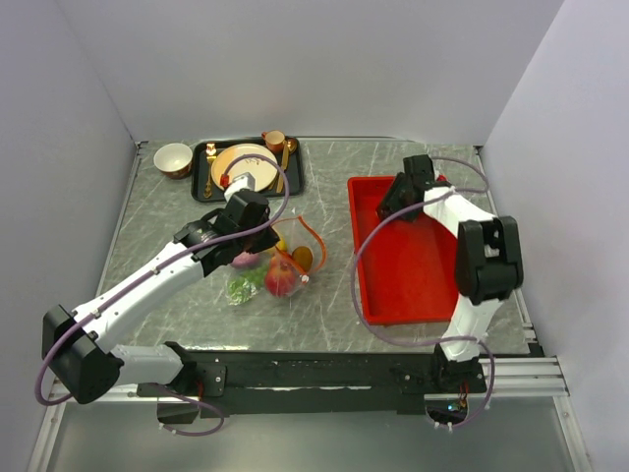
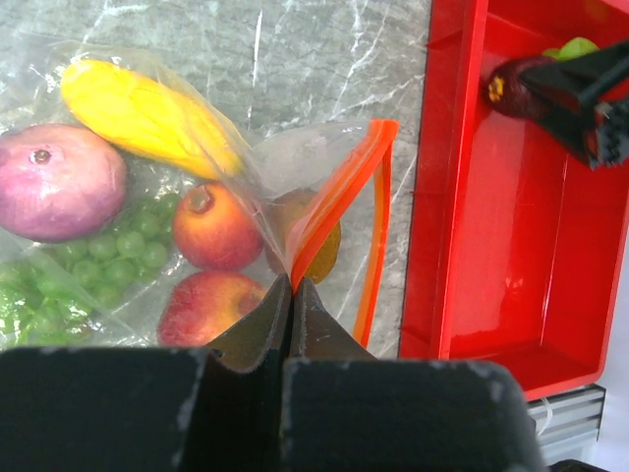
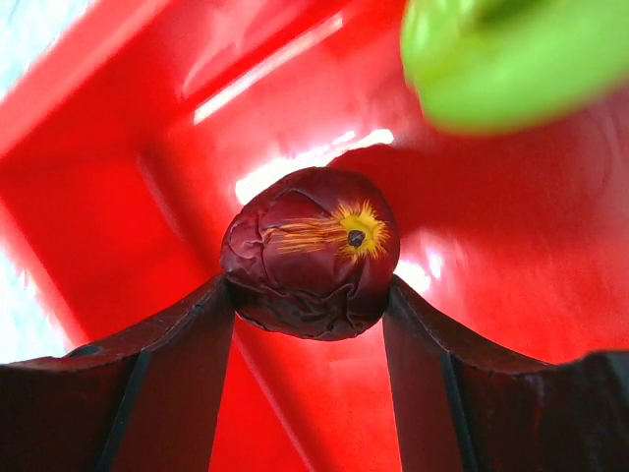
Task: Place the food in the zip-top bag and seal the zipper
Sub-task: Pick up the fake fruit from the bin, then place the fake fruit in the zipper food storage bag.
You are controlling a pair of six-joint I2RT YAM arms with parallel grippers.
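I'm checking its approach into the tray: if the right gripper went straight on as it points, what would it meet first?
The dark purple fruit, sitting between the fingers of the right gripper; behind it the red tray, though that depth is hard to judge.

The clear zip-top bag (image 2: 246,167) lies left of the red tray (image 1: 413,285), mouth open, orange-red zipper (image 2: 339,202) raised. It holds a yellow oblong piece (image 2: 138,113), pink-purple piece (image 2: 54,182), green grape bunch (image 2: 123,251) and red round pieces (image 2: 214,226). A wrinkled dark purple piece (image 3: 310,251) and a green piece (image 3: 511,59) occupy the tray's far end.
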